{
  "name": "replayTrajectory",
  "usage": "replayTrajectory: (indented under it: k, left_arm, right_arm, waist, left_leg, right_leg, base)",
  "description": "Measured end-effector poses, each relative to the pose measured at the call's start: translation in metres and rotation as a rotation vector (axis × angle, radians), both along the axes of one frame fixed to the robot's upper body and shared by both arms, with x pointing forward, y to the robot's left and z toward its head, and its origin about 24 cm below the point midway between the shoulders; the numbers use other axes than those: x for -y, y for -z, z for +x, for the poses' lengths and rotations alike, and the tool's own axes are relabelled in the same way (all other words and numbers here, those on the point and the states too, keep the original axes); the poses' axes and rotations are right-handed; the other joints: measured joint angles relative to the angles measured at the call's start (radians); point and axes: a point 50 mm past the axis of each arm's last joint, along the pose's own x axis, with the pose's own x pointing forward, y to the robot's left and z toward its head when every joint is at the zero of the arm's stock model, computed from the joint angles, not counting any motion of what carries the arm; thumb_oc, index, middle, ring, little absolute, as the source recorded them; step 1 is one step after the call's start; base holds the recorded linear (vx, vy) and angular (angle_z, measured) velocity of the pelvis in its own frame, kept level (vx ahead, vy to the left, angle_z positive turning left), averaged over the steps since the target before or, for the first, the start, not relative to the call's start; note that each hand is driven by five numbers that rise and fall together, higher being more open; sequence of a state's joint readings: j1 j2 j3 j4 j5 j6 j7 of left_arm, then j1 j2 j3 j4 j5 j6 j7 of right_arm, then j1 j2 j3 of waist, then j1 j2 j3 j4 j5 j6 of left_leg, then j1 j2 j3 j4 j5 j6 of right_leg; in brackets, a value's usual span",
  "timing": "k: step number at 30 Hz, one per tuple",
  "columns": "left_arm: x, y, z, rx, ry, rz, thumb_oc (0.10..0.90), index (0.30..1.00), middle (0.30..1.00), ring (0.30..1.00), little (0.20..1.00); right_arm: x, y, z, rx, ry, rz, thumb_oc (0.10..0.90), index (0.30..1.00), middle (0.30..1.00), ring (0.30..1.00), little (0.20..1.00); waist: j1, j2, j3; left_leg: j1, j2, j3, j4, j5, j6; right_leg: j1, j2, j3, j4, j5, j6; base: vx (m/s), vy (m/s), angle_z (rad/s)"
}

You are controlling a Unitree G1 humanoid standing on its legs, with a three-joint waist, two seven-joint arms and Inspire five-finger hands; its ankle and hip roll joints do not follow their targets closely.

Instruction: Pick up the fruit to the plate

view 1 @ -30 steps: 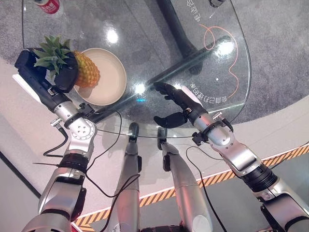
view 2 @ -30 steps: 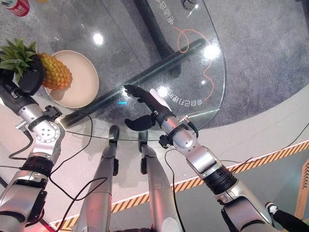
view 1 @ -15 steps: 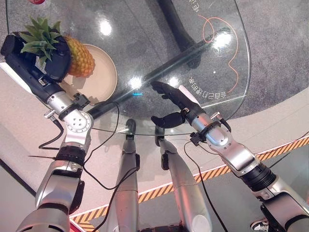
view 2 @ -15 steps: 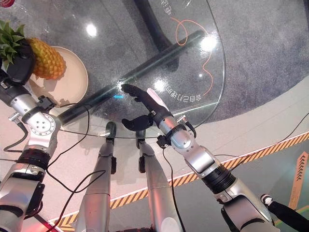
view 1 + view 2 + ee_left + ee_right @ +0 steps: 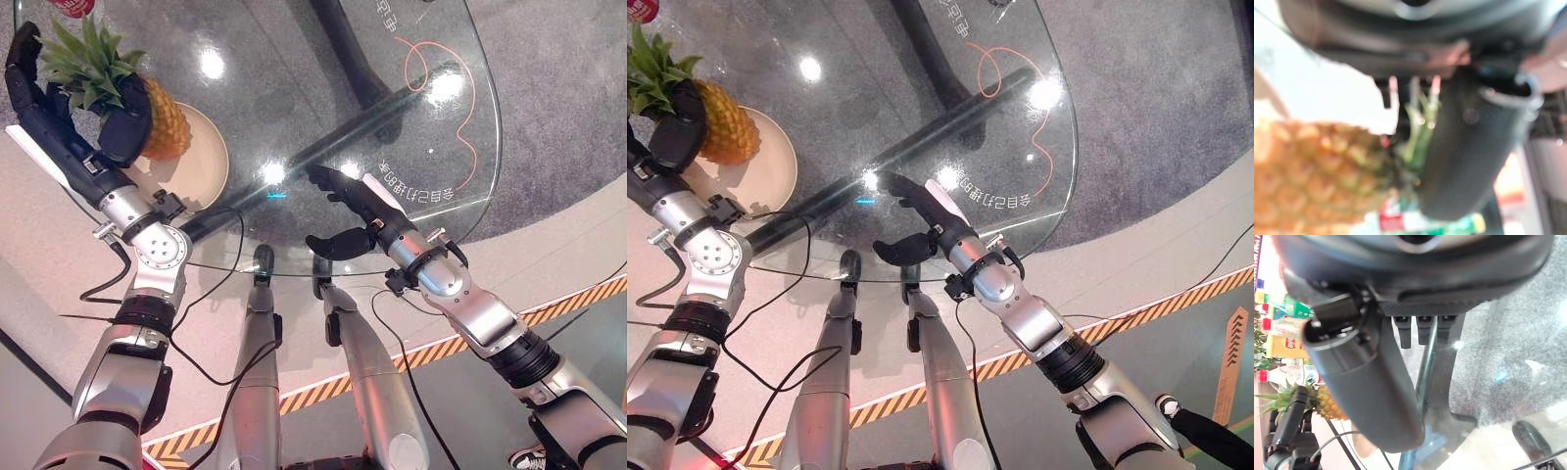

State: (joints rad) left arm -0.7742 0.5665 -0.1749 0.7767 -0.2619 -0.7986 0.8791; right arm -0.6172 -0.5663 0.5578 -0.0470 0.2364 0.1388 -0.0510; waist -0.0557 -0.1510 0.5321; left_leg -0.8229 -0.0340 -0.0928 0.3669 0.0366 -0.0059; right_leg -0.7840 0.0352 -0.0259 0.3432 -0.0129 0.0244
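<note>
Since the earlier frame the left robot hand has uncurled its fingers from the pineapple, which now rests with its body over the plate's far edge in the upper left of the frame; the thumb remains against its crown. The right robot hand hovers spread over the glass tabletop at centre.
</note>
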Motion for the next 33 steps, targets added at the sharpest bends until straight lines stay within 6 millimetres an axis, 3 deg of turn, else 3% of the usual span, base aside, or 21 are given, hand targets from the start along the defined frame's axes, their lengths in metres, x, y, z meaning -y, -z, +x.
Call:
replayTrajectory:
  k: [6, 17, 27, 33]
  left_arm:
    - [-0.001, 0.006, -0.001, -0.025, -0.004, -0.001, 0.8, 0.9, 0.9, 0.9, 0.9]
    - [-0.011, 0.036, -0.006, -0.147, 0.023, -0.042, 0.8, 0.9, 0.9, 0.9, 0.9]
    - [-0.029, 0.074, -0.019, -0.264, 0.09, -0.154, 0.8, 0.9, 0.9, 0.9, 0.9]
    - [-0.028, 0.099, -0.027, -0.337, 0.195, -0.192, 0.8, 0.9, 0.9, 0.9, 0.9]
  right_arm:
    - [0.0, 0.001, 0.0, -0.003, 0.0, 0.001, 0.8, 0.9, 0.9, 0.9, 0.9]
    - [-0.001, 0.002, -0.001, -0.009, -0.004, 0.003, 0.8, 0.9, 0.9, 0.9, 0.9]
    - [0.001, 0.003, -0.001, -0.014, 0.001, 0.006, 0.8, 0.9, 0.9, 0.9, 0.9]
    - [0.007, 0.014, -0.004, -0.051, 0.02, 0.019, 0.8, 0.9, 0.9, 0.9, 0.9]
  waist:
    - [0.0, -0.001, 0.0]
    - [0.028, -0.002, -0.001]
    - [0.067, -0.002, -0.001]
    - [0.092, -0.002, -0.001]
  left_leg:
    - [0.013, 0.002, -0.002, -0.001, 0.002, -0.002]
    - [0.114, 0.008, -0.008, -0.075, 0.026, -0.017]
    - [0.198, 0.019, -0.017, -0.117, 0.035, -0.029]
    - [0.235, 0.02, -0.022, -0.14, 0.042, -0.031]
  right_leg:
    - [0.014, -0.001, -0.015, -0.001, 0.001, -0.002]
    - [0.094, 0.001, -0.02, -0.033, 0.005, -0.007]
    - [0.165, 0.007, -0.023, -0.049, 0.003, -0.005]
    - [0.193, 0.007, -0.023, -0.054, 0.0, -0.005]
  base:
    - [-0.03, -0.057, 0.02]
    - [-0.03, -0.051, 0.02]
    - [-0.01, -0.059, 0.01]
    - [0.0, -0.034, 0.02]
